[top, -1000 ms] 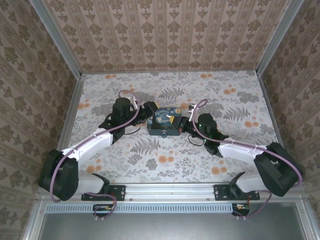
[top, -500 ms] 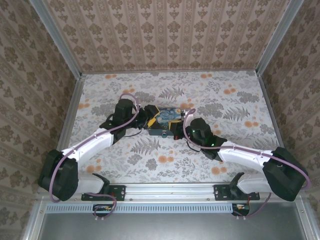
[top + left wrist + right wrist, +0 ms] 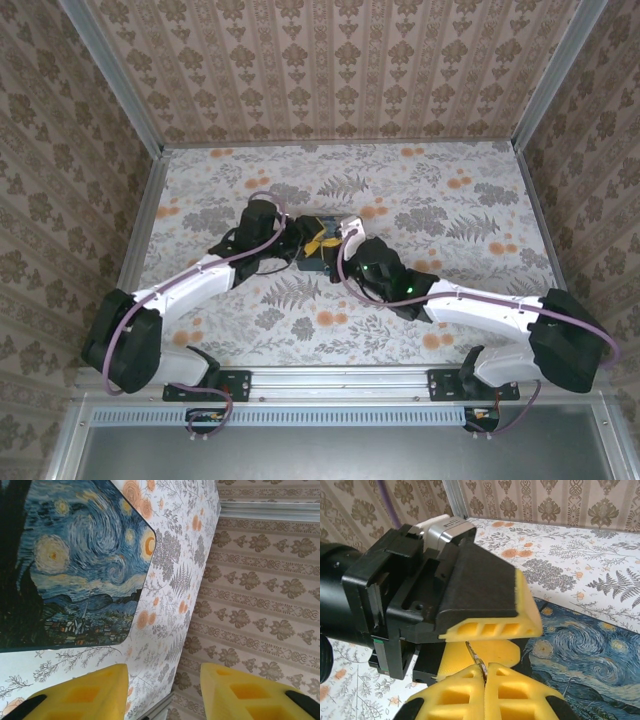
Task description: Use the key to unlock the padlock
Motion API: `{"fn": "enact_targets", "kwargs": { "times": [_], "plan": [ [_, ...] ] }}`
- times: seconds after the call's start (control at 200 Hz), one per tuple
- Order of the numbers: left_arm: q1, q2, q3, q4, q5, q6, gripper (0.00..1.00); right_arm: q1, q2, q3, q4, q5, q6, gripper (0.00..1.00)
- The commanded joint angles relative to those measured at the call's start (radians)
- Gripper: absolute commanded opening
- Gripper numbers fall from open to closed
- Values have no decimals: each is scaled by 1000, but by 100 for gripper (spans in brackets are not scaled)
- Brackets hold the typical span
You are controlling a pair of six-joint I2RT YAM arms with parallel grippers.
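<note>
Left gripper (image 3: 162, 685) is narrowing: its yellow fingers are standing apart with nothing between them, less spread than a second ago, and it is hanging just off the corner of the painted box (image 3: 75, 565). Right gripper (image 3: 484, 680) is keeping its fingers pressed together, pinching a thin silvery sliver that I am taking for the key (image 3: 479, 661). In the top view the right arm is swinging in from the right of the frame. It is now crowding the box at centre, where a second ago it was already at the box's right edge. The two grippers are meeting almost tip to tip there. The padlock is hiding from every view; I am guessing it sits at the box's edge beneath them. To my eye the key is still up in the air while the left gripper is closing in to take it, so insertion is not yet happening.
</note>
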Motion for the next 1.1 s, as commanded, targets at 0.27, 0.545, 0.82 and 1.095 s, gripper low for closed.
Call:
{"fn": "enact_targets", "kwargs": {
  "times": [0.27, 0.545, 0.82, 1.095],
  "plan": [
    [-14, -6, 24, 14, -28, -19, 40, 25, 36, 28, -26, 126, -90, 0],
    [-18, -3, 18, 20, -29, -19, 31, 29, 57, 34, -25, 146, -107, 0],
    [-22, 1, 16, 25, -28, -19, 25, 29, 61, 39, -19, 150, -106, 0],
    [-30, 6, 11, 32, -29, -17, 20, 28, 93, 45, -13, 147, -101, 0]
  ]
}}
